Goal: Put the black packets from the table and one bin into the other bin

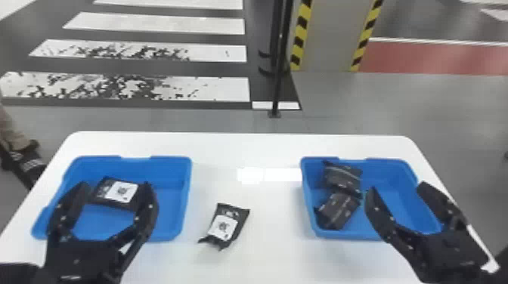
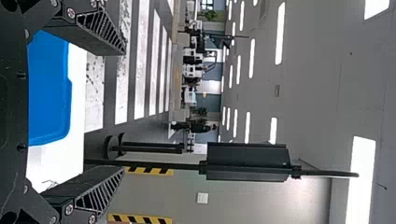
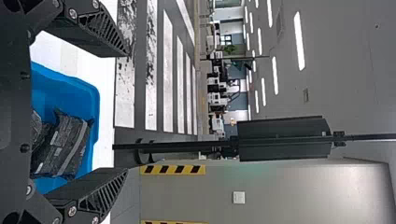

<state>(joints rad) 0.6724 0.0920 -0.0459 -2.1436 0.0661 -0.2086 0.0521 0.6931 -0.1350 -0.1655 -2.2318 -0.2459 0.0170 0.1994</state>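
Left gripper (image 1: pixel 114 184), right gripper (image 1: pixel 397 185): fingers apart. Middle packet's (image 1: pixel 239 216) white label (image 1: pixel 223 227) seems printed.

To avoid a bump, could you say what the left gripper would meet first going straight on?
The way looks free for the left gripper over the left bin, though its height is unclear.
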